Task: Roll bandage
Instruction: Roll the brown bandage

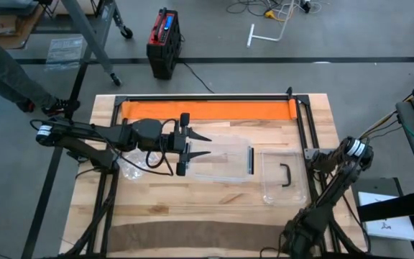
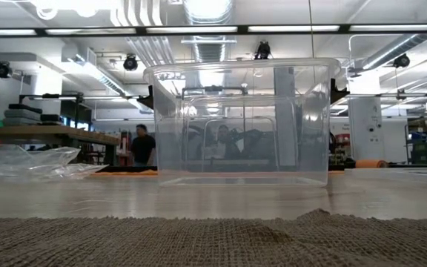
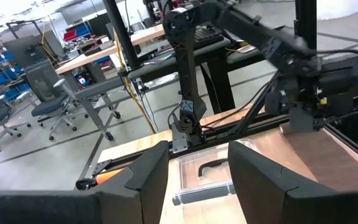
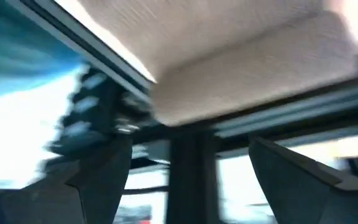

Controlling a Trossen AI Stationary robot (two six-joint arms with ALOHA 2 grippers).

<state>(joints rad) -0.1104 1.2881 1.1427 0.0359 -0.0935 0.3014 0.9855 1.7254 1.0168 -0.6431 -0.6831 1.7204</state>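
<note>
Rough brown cloth [image 2: 221, 241] covers the near edge of the wooden tabletop [image 1: 214, 198]. Behind it stands a see-through plastic box [image 2: 239, 122] with smooth walls. From above you can see its flat clear lid [image 1: 284, 177] lying to the right. The left pincer [image 1: 201, 144] hangs open over the box. The right pincer's [image 4: 188, 158] fingers are spread, holding nothing. No bandage shows. Far back lies an orange mat [image 1: 207, 109].

Left arm reaches level across the tabletop's left half; left gripper [image 1: 201, 145] over the middle, fingers parted, empty. Right arm folded at the right edge; right gripper [image 4: 188, 165] fingers spread wide.
</note>
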